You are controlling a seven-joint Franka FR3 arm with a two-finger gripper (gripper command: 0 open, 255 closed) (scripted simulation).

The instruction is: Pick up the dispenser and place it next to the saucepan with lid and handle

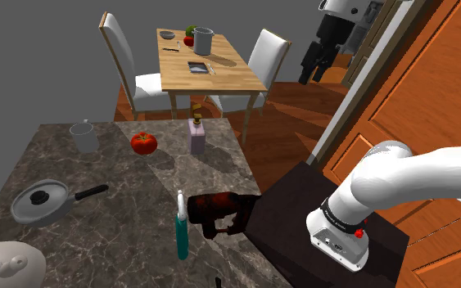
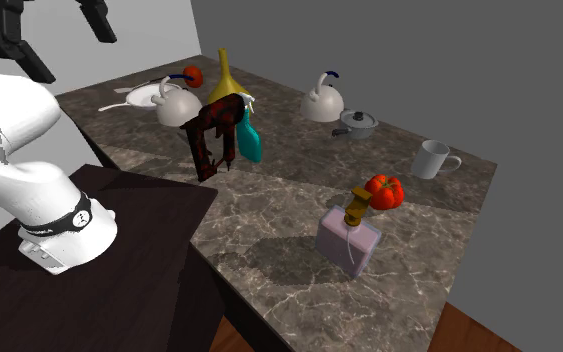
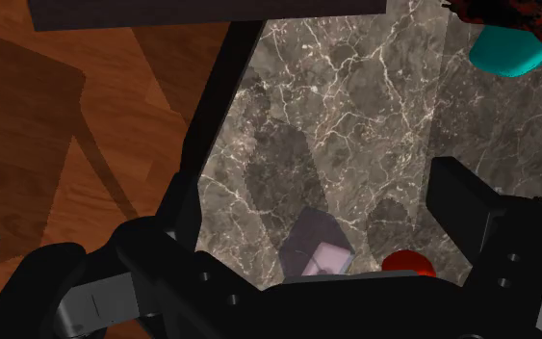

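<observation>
The claw [image 3: 319,188] is spread wide and empty, its 2 black fingers well apart, and it hangs high above the surface [image 1: 122,188] with nothing between the fingers touching them. Seen in the gap between them, far below, is the dispenser [image 3: 317,252], standing upright near the surface's edge and untouched. By my reading, none of the task is done: the descent, the grasp, the lift, the carry and the placing are all left. The dispenser is a squarish pale lilac bottle with flat sides and a short gold pump on top, so its flat faces should suit a 2-finger pinch. A glossy red tomato [image 1: 144,143] sits near it. The saucepan [image 1: 40,203] lies well apart from the dispenser, a shallow round grey pan with a fitted lid, a dark knob and a straight black handle. A slim teal spray bottle [image 1: 182,233] stands nearer the robot's stand. The surface is dark veined stone, smooth and level.
</observation>
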